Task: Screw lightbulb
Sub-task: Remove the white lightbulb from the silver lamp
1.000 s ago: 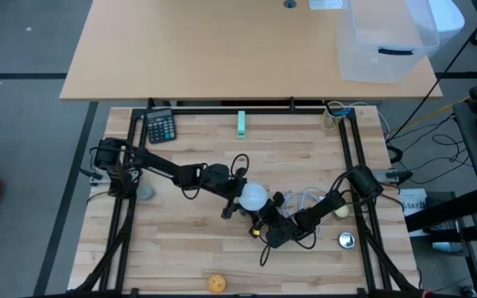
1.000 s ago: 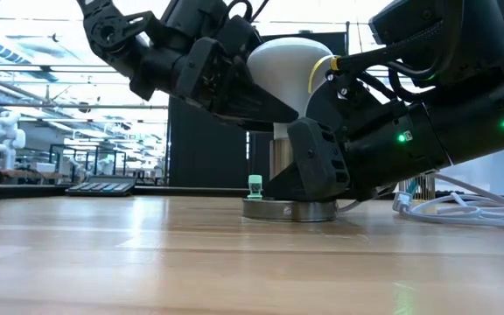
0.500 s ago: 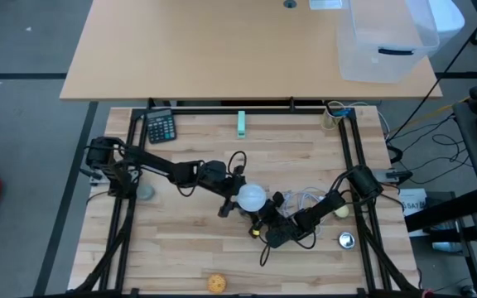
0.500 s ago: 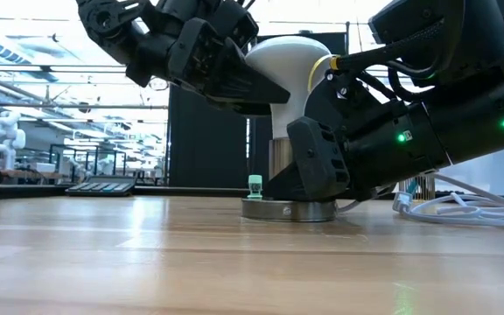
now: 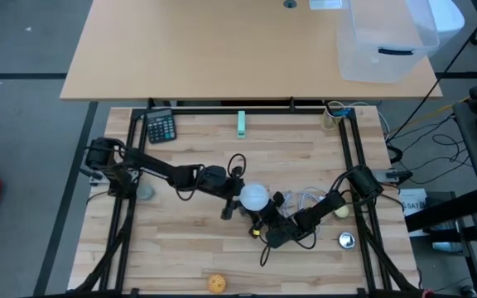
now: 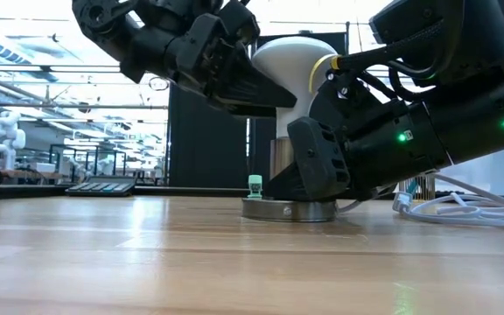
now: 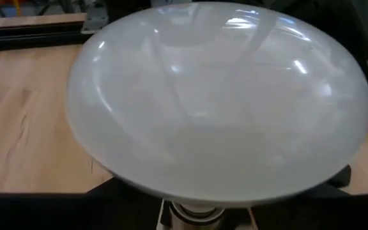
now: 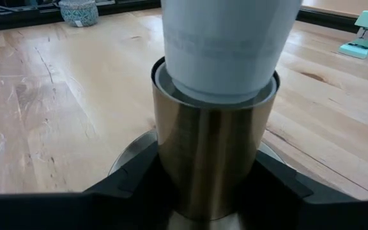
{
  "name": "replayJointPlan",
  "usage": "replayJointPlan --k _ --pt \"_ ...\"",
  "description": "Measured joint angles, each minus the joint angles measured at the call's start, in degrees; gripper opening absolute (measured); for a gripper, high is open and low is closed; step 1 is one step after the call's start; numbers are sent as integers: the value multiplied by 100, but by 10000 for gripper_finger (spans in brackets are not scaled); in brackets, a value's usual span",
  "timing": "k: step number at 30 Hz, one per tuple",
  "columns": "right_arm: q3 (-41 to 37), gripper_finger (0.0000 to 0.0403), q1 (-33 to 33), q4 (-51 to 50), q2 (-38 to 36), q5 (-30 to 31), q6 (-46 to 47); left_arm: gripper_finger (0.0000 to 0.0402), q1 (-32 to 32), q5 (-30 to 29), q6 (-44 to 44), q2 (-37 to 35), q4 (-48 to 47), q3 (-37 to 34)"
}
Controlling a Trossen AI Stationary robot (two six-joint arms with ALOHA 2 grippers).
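- Couldn't make out the left gripper [image 6: 265, 87] fingertips against the lightbulb [image 6: 291, 66] in the low view, no way to tell if clamped.
- Lost the lightbulb's screw base inside the brass socket [image 8: 213, 147].
- Socket's round base [image 6: 289, 210] half hidden behind the right gripper [image 6: 322, 171].
- Clear bin [image 5: 387, 37] cropped at the top edge.

One lightbulb [image 5: 254, 196], one brass socket [image 8: 213, 156], one calculator [image 5: 161, 127], one teal stapler [image 5: 242, 123], one patterned bowl [image 8: 78, 12] — plus two grippers, left [image 5: 237, 204] and right [image 5: 265, 225], and one clear bin [image 5: 385, 37].
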Motion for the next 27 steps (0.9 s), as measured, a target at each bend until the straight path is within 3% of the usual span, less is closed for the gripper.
replayJointPlan --k 19,27 --pt "0 183 -50 2 -2 -29 -11 185 -1039 -2899 -1520 123 104 0" --pt "0 183 -72 11 -4 -30 -38 185 -1431 -3948 -2152 665 895 22"
